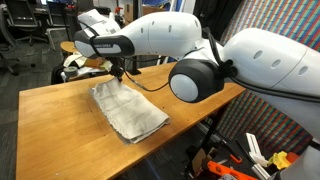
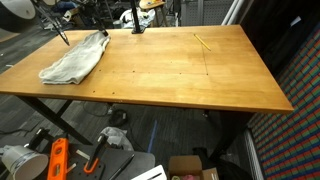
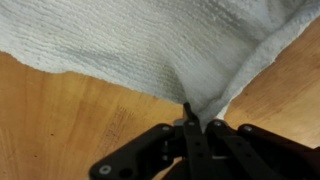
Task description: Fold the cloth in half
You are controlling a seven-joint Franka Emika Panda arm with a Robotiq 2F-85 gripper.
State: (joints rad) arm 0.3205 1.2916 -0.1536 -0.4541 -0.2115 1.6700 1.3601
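The cloth (image 1: 130, 110) lies on the table (image 1: 50, 120), long axis diagonal to its edges, with the gripper (image 3: 197, 118) clamped tight on one end.

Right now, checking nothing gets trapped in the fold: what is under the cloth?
Only the wooden table shows, around the cloth, whose edge the gripper pinches. Anything beneath the fabric itself is hidden.
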